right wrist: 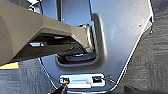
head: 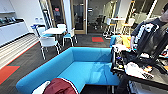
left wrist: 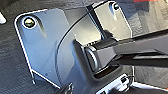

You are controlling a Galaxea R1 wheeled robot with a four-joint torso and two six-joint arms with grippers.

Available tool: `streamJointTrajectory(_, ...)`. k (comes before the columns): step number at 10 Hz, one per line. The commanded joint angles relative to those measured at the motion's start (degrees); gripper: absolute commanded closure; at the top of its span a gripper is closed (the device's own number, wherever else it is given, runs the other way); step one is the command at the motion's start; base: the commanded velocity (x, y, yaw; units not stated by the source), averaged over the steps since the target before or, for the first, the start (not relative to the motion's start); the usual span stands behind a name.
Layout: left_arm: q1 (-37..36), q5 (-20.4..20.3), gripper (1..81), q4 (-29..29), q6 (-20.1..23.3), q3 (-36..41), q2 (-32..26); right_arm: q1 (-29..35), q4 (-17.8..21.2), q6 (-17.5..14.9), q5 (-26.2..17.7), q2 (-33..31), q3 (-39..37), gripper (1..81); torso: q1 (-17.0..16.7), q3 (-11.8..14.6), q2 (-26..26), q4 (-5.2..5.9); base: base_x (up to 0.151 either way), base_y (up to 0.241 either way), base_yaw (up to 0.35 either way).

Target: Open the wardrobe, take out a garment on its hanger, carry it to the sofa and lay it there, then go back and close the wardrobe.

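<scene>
The jacket [head: 60, 87] lies before the sofa [head: 82, 67] (long side running away); both grippers are open and empty.

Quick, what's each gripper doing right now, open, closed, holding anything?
Left gripper: open, holding nothing.
Right gripper: open, holding nothing.

The sofa [head: 82, 66] stands directly ahead of the robot. The garment [head: 60, 87] lies at the near edge, before the sofa's left arm. Behind the sofa stand a desk [head: 53, 31] and chairs [head: 48, 42]. A person [head: 150, 30] stands at right behind a cart [head: 140, 71].
</scene>
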Motion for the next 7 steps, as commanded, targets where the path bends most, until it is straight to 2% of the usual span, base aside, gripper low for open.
streamJointTrajectory(1, -0.5, 1.7, 1.0, 0.19, 0.13, -0.53, -0.64, 0.82, -0.67, -0.25, -3.0, 0.68, 0.26, 1.0, 0.0, 0.0, 0.0, 0.0, 0.0, -0.063, 0.0)
streamJointTrajectory(7, -0.59, 1.7, 1.0, 0.1, -0.05, -0.53, -0.64, 0.91, -0.76, -0.25, -3.09, 0.86, 0.34, 1.0, 0.0, 0.0, 0.0, 0.0, 0.0, 0.0, 0.0)
